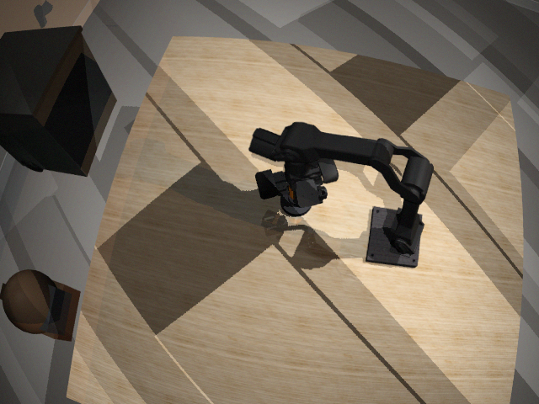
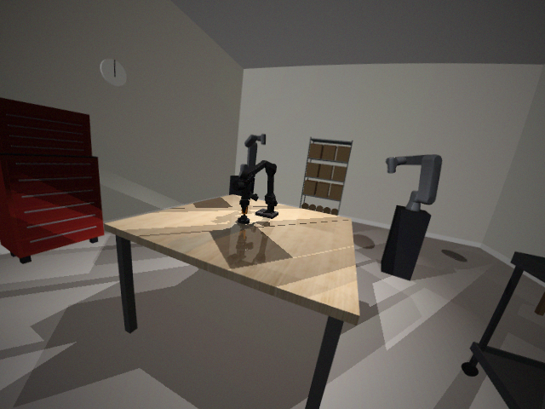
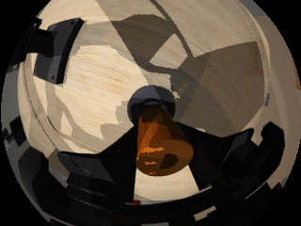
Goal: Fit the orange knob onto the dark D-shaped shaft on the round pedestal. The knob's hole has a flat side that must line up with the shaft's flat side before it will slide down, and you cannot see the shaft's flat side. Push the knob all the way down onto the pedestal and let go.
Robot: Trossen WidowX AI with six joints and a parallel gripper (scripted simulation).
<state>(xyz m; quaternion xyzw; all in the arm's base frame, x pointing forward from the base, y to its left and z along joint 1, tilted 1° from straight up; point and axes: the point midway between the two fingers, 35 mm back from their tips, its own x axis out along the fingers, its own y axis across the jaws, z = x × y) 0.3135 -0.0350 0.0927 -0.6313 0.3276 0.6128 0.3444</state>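
The orange knob (image 3: pixel 160 134) (image 1: pixel 290 193) is held between the two dark fingers of my gripper (image 3: pixel 155 126) (image 1: pixel 291 194) (image 2: pixel 244 208), which is shut on it. The round dark pedestal (image 3: pixel 141 95) (image 1: pixel 296 213) (image 2: pixel 243 221) stands on the table directly below. In the wrist view the knob's far end overlaps the near part of the pedestal. The shaft is mostly hidden behind the knob and fingers, and its flat side cannot be seen. I cannot tell how far the knob is over the shaft or how large any gap to the pedestal is.
The arm's square base plate (image 1: pixel 377 254) (image 2: pixel 266 214) (image 3: pixel 56 52) is fixed to the wooden table (image 1: pixel 261 330) (image 2: pixel 307 259), to the right of the pedestal in the top view. Broad shadows cross the table around the pedestal. Other furniture stands off the table.
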